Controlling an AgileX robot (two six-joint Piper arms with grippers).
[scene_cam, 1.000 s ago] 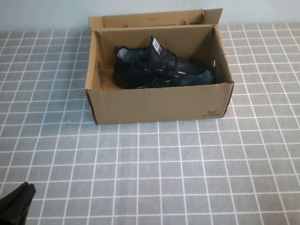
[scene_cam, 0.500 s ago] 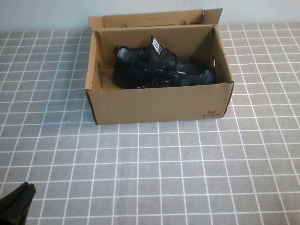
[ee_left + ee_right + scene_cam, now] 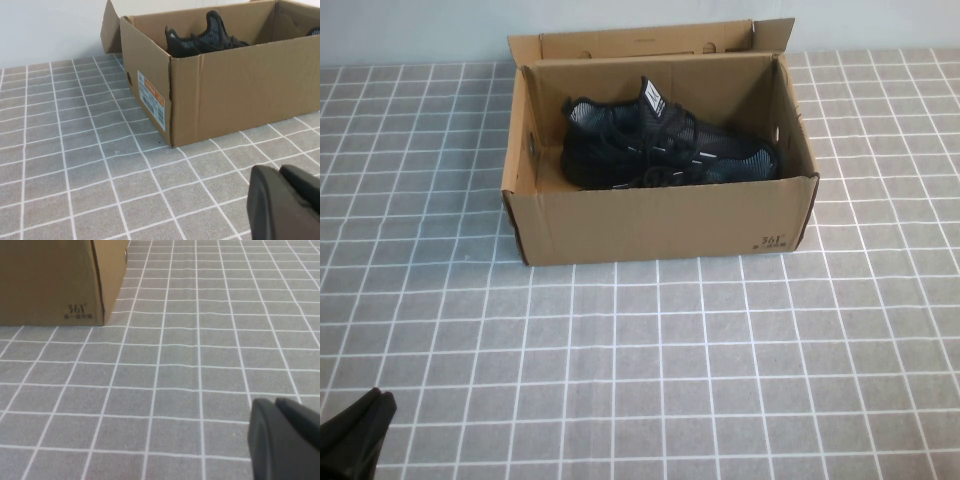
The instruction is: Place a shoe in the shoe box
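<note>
Lay already inside brown corrugated cardboard shoe box, black knit-mesh sneaker, probably light, soft, best pinched at collar; left gripper, right gripper jaws shut, empty, low over desk.

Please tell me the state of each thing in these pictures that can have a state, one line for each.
Brown corrugated cardboard shoe box: upright on the grid-patterned table, flap lid open.
Black knit-mesh shoe: inside the box, resting on its sole.
Left gripper: shut, empty, low over the table's near left corner.
Right gripper: shut, empty, well in front of the box.
</note>
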